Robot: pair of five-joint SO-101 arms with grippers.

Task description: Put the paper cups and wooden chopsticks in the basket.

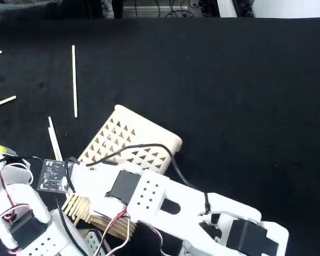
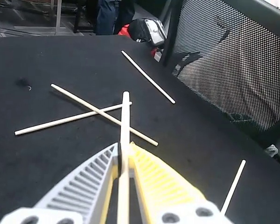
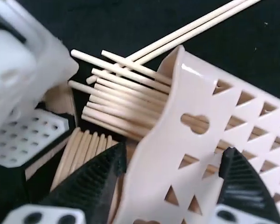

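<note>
**Left tool clamped on a chopstick, right tool astride the basket wall**

Loose wooden chopsticks lie around on the black counter [image 1: 245, 96]. In the high view one chopstick [image 1: 74, 80] lies well beyond the basket. Another chopstick [image 1: 54, 140] lies near the basket's side, and a third chopstick [image 1: 2, 101] is cut off by the picture edge. In the left wrist view, two crossed chopsticks [image 2: 102, 114] lie ahead of the left tool and touch where they cross. A single chopstick [image 2: 147, 77] lies farther off, near a mesh chair [image 2: 224, 65] that stands at the counter's edge.

The right arm [image 1: 165, 200] lies across the near part of the basket and covers most of its opening in the high view. I cannot tell whether the black fingers [image 3: 98, 179] of the right tool [image 3: 175, 154] really press the basket. They stand wide apart, with the basket's wall between them.

The basket [image 1: 133, 141] is cream-coloured with triangular holes and lies tipped on its side. A bundle of chopsticks [image 3: 121, 105] is inside it, packed side by side, and their ends show at its mouth below the arm.

The left tool [image 2: 125, 148] has its white and yellow fingers closed tightly on the held chopstick [image 2: 126, 112]. This chopstick sticks out forward past the fingertips, above the counter.
</note>
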